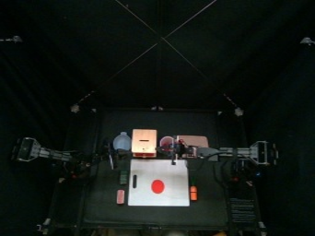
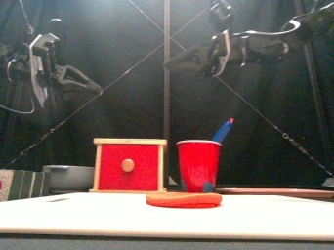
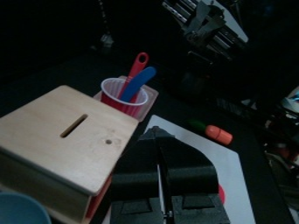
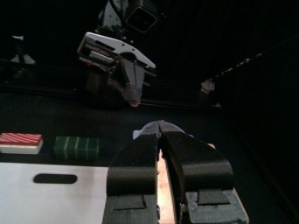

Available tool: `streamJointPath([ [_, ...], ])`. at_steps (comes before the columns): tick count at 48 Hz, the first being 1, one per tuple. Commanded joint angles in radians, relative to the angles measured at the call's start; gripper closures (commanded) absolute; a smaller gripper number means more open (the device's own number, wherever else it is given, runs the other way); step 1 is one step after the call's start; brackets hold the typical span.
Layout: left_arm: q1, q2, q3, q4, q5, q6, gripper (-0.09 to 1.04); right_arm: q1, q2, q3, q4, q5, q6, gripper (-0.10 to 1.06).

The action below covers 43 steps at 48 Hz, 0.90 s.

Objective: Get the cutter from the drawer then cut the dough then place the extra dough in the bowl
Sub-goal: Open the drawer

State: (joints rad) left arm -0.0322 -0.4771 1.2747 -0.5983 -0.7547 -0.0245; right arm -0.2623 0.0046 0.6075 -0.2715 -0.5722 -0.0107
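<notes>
While the left gripper (image 3: 163, 144) and right gripper (image 4: 160, 133) are held high, closed and empty, the wooden box (image 1: 145, 140) is found nearer the left, its red drawer (image 2: 129, 165) shut and turned frontward; no cutter is seen.

Two knives (image 3: 139, 73), one cup (image 2: 198, 164), one box (image 2: 129, 164)

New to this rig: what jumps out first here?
The flat red dough disc lies on the white cutting board, at the table's front. Behind it stand the pale wooden box with a red drawer front and the red cup holding toy knives. The left gripper and right gripper hang above.
</notes>
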Motion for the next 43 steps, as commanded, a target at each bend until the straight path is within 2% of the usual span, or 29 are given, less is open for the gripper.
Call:
streamJointPath([
  [1,-0.031,0.061,-0.049,-0.064,-0.032,-0.002,0.83,-0.028,0.089,-0.114,-0.003,-0.009,0.000,0.95],
  [10,-0.064,0.155,-0.078,-0.097,-0.035,-0.006,0.83,-0.060,0.206,-0.209,-0.003,-0.008,0.002,0.95],
  [17,-0.072,0.219,-0.101,-0.098,-0.037,-0.034,0.82,-0.063,0.256,-0.241,-0.003,0.026,0.000,0.95],
  [22,-0.081,0.261,-0.121,-0.098,-0.037,-0.061,0.78,-0.061,0.284,-0.249,-0.003,0.077,0.002,0.95],
  [35,-0.106,0.353,-0.173,-0.101,-0.035,-0.127,0.61,-0.061,0.337,-0.259,-0.012,0.147,0.000,0.95],
  [43,-0.121,0.397,-0.195,-0.158,-0.032,-0.210,0.38,-0.055,0.348,-0.258,-0.034,0.179,0.000,0.95],
])
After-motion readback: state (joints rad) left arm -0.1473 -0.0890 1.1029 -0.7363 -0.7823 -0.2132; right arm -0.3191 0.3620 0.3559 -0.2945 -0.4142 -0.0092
